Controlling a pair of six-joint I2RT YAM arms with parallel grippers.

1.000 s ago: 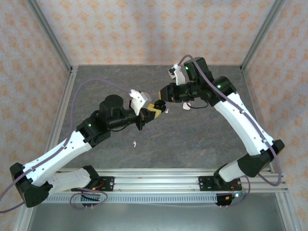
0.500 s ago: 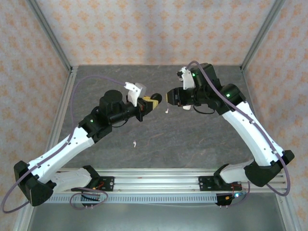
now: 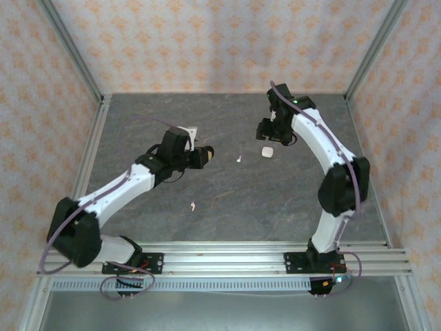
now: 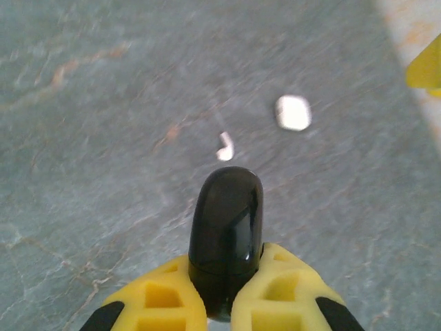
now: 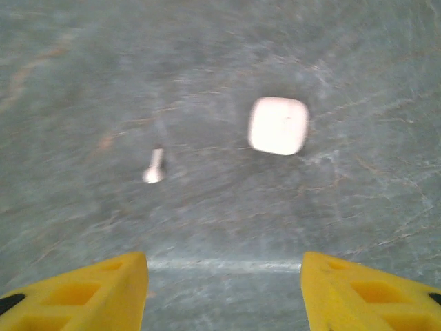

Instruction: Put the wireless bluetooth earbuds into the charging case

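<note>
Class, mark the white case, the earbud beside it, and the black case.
white case (image 5: pixel 278 125): right wrist view, centre of its top.
white earbud (image 5: pixel 154 167): right wrist view, middle of the bud.
black case (image 4: pixel 226 234): left wrist view, glossy front.

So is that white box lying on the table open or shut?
Looks shut: the white box shows as one smooth rounded square, no raised lid or hollows, though blurred.

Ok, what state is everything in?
black case: held off the table, looks closed
white case: lying on the table, looks closed
middle earbud: loose on the table
near earbud: loose on the table
left gripper: shut on the black case
right gripper: open, empty
</note>
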